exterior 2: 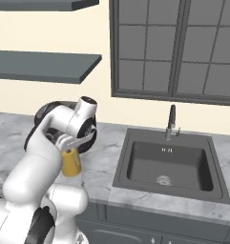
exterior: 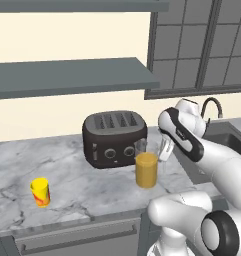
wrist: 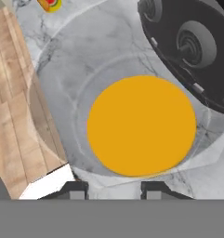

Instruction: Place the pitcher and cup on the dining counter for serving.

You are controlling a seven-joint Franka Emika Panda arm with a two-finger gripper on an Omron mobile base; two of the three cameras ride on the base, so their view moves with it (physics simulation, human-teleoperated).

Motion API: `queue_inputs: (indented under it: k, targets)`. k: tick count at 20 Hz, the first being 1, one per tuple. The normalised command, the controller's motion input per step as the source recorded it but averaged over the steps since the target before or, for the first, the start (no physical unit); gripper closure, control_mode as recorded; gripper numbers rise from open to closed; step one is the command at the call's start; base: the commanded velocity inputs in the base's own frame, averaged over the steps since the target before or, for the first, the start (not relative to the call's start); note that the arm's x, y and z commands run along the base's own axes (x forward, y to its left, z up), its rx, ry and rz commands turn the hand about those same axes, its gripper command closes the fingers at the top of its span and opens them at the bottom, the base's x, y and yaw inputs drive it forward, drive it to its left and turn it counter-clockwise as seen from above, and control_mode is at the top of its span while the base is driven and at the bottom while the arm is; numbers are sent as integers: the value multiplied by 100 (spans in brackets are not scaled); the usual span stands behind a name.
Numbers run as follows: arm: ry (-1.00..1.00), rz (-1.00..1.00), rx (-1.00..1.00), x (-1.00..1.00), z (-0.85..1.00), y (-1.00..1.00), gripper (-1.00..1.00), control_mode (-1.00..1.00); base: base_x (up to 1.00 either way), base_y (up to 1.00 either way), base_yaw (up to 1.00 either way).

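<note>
Closing on the pitcher (exterior: 146,169) cannot be confirmed: the gripper (wrist: 113,189) is being held at the pitcher's handle side, its two dark tips partly drawn in on either side of the handle, but whether the glass is clamped cannot be told.

Risks, judged from this pose:
- A thin glassy handle is between the fingers. If only an edge is being pinched, the pitcher is likely to tip or slide out on the lift, and the amber liquid would be spilled over the marble.
- The toaster (exterior: 114,137) is standing just behind the pitcher; a swing outward could be knocking the pitcher against it.
- The sink (exterior 2: 169,164) is lying beside the work spot, so a dropped pitcher could be rolling that way.

Shapes and materials, near to far:
- The pitcher is being seen from above as a flat orange disc inside a clear, smooth cylinder; it is standing upright on the grey-veined marble counter (exterior: 67,170), near the front edge.
- The cup (exterior: 40,192), small, tapered, bright yellow with red marks, is standing well apart to the pitcher's left on the same counter.
- The toaster is showing as a dark, rounded, glossy body with round knobs.
- The dining counter is not being identified here.
</note>
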Motion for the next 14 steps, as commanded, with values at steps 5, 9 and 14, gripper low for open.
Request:
queue_inputs:
  k: [5, 9, 14]
  targets:
    - [0, 0, 0, 0, 0, 0, 100, -100, 0, 0, 0]
    - [0, 0, 0, -7, 1, 0, 100, -100, 0, 0, 0]
    - [-5, -1, 0, -12, 25, 0, 100, -100, 0, 0, 0]
